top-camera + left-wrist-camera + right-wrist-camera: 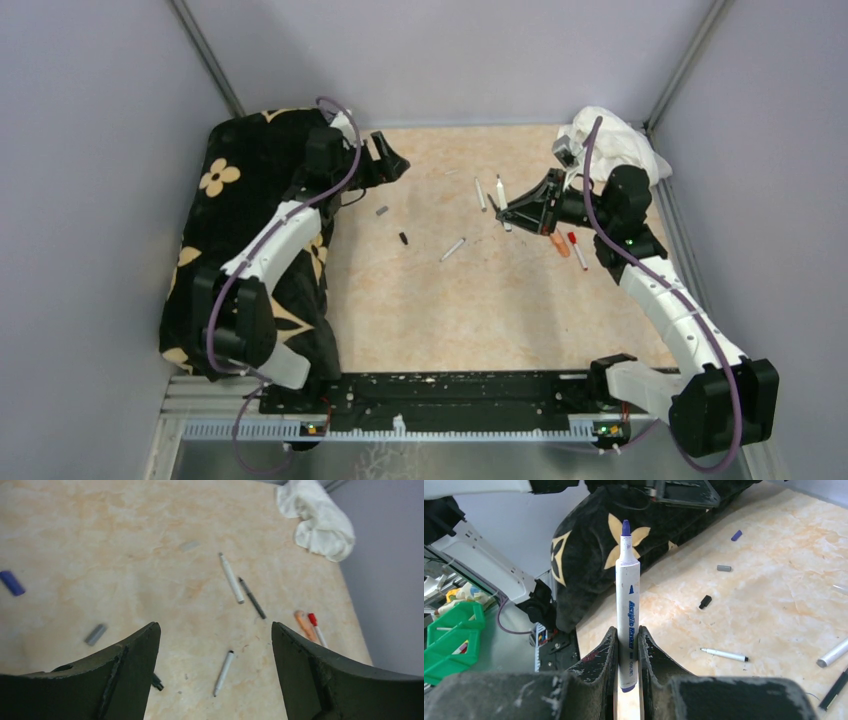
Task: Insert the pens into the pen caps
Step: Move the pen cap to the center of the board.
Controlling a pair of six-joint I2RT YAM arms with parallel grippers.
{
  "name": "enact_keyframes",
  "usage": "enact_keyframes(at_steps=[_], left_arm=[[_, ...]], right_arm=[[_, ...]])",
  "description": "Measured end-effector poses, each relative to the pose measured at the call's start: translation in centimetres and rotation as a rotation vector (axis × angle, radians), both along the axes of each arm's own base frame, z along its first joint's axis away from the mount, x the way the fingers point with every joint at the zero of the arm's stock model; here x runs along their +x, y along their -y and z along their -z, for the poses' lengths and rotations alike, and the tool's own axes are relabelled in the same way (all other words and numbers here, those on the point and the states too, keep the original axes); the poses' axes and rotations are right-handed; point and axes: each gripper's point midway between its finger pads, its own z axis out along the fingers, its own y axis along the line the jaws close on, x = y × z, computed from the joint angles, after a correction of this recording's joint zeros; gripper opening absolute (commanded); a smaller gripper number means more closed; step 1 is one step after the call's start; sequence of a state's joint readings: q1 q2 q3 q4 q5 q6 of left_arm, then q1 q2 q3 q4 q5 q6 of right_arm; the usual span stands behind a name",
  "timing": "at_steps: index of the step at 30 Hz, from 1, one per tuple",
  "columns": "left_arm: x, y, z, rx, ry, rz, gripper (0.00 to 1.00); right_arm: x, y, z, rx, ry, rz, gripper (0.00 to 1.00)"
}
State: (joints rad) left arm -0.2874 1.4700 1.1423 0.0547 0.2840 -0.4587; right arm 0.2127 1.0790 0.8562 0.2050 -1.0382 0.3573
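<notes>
My right gripper [628, 630] is shut on a white pen with a blue tip [628, 600], held above the table with its tip pointing away from the wrist. In the top view the right gripper [506, 212] hangs over the table's right half. My left gripper [215, 625] is open and holds nothing; it is over the table's left [390, 160] half. Loose caps lie on the table: blue [11, 582], grey [95, 634] and black [157, 682]. A thin white pen [224, 672] lies on the table, well away from the left jaws. Further off lie a white pen [231, 577], a dark pen [251, 597], an orange highlighter [304, 625] and a red-capped pen [316, 627].
A black bag with cream flowers [235, 190] fills the left side beside the left arm. A white cloth [615, 140] is bunched in the far right corner. Grey walls close off the table [430, 310] on three sides.
</notes>
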Motion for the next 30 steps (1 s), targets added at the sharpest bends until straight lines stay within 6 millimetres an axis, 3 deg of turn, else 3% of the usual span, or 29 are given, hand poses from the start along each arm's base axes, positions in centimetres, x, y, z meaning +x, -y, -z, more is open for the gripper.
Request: enact_keyframes(at_steps=[2,5,8,14,20,24,30], left_arm=[[1.5,-1.2,2.5,0.048,-0.084,-0.058,0.75],[3.8,-3.4,6.0,0.143,-0.194,-0.188,0.52],[6.3,-5.6,8.2,0.241,-0.265,-0.316,0.42],[10.1,-9.5,13.4,0.403,-0.379,-0.478,0.41],[10.5,-13.1,20.2,0.510,-0.531,-0.525,0.45],[11.1,-14.3,21.6,0.525,-0.568,-0.538,0.44],[12.7,-14.3,20.9,0.515,-0.541,-0.545,0.43]], right_arm=[[0.0,0.1,0.2,-0.005,0.000,0.001,0.00],[0.1,0.2,0.3,-0.011,0.006,0.006,0.00],[0.2,0.3,0.4,-0.012,0.006,0.009,0.00],[0.3,0.5,0.7,-0.017,0.005,0.017,0.00],[0.4,0.6,0.8,-0.021,0.008,0.021,0.00],[0.6,0.7,0.9,-0.022,0.004,0.027,0.00],[0.9,0.8,1.2,-0.024,-0.007,0.031,0.00]])
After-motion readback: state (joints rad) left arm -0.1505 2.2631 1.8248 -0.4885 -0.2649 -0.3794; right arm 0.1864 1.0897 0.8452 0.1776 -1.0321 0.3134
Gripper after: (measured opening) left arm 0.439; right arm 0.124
